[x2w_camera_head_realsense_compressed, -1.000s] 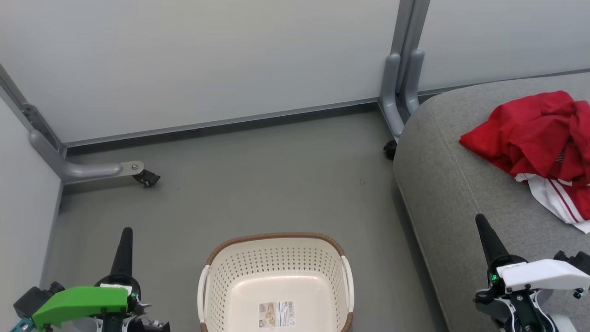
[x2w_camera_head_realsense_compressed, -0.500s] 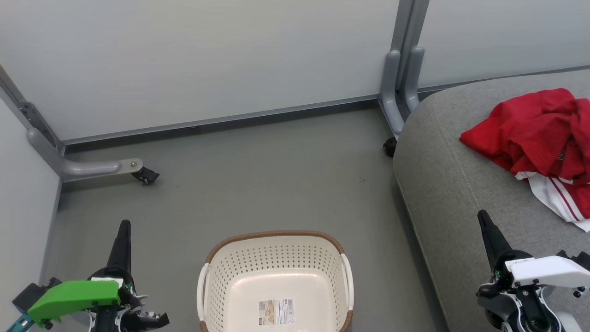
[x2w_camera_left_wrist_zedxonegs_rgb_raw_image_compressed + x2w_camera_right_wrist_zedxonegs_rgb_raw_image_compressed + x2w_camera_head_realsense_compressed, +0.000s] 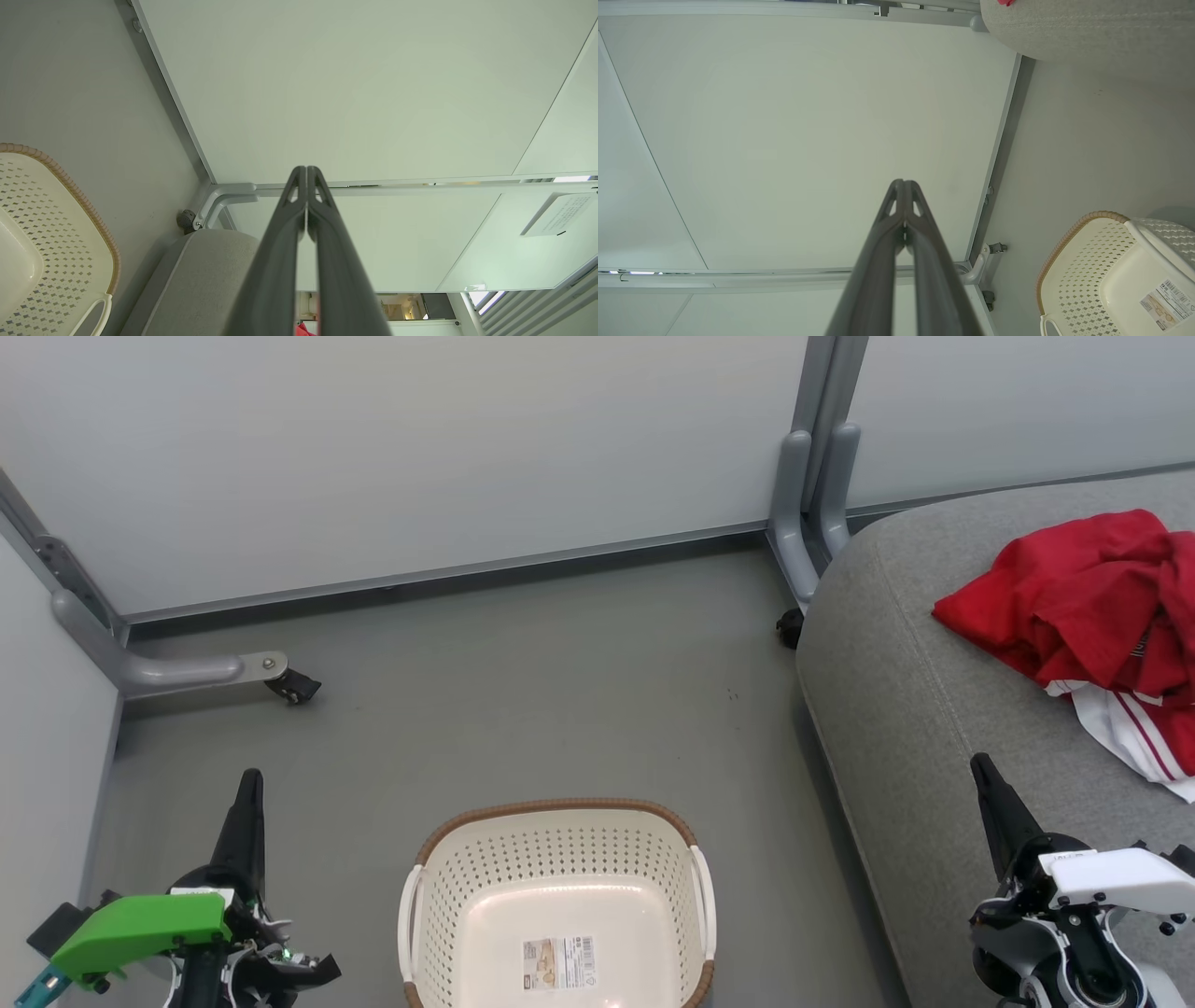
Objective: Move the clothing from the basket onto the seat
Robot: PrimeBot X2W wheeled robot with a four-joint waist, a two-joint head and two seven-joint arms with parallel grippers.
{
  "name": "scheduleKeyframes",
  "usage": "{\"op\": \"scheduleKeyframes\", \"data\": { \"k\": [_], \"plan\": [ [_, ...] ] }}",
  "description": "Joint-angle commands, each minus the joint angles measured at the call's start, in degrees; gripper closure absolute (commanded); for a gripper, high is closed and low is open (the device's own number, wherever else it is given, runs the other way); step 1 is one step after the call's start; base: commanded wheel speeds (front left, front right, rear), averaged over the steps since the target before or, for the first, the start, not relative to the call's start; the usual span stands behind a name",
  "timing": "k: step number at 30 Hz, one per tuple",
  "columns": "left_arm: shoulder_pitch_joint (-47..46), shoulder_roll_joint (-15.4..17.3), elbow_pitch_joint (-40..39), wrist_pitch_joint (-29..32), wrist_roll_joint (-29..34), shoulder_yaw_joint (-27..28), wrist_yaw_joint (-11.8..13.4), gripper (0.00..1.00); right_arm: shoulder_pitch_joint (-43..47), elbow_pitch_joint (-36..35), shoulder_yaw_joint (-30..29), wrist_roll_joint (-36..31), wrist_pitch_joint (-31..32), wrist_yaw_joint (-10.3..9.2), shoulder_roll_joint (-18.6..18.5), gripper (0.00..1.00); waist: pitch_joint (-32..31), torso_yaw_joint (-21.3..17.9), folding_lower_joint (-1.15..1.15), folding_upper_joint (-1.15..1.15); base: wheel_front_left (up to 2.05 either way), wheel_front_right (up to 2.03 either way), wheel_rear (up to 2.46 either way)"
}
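At the lower left of the head view, the left pincer (image 3: pixel 249 782) points up the frame, its two dark fingers clenched together on nothing, with a green housing behind it. At the lower right, the right pincer (image 3: pixel 980 770) stands likewise clenched and empty, leaning slightly leftward over the near edge of the seat (image 3: pixel 896 691). Both wrist views show the fingers meeting at the tips.

The grey floor (image 3: pixel 523 691) is bounded by pale partition panels (image 3: pixel 420 457) on grey wheeled legs (image 3: pixel 187 669). The basket (image 3: pixel 556 805) stands on the floor between the two pincers, its label sticker (image 3: pixel 559 963) showing on the bottom.

The clothing (image 3: pixel 1083 607), a crumpled red heap with white striped trim, lies on the seat. It is beyond the right pincer and to its right, apart from it, and well apart from the left pincer.
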Motion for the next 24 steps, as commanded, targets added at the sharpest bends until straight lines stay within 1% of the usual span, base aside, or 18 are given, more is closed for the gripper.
{"op": "scheduleKeyframes", "data": {
  "k": [1, 24],
  "plan": [
    [-1.3, 0.2, 0.2, 0.4, -1.1, 0.3, -0.3, 1.0, -0.8, 0.3, -0.4, 1.3, 0.3, -0.02, 0.0, 1.0, 0.1, 0.0, 0.0, 0.0, 0.0, 0.0, 0.0],
    [-1.1, 0.0, 0.2, 0.7, -1.0, 0.6, -0.4, 1.0, -0.8, 0.3, -0.8, 0.7, 0.7, -0.02, 0.3, 1.0, 0.1, 0.0, 0.0, 0.0, 0.0, 0.0, 0.0]
  ]
}}
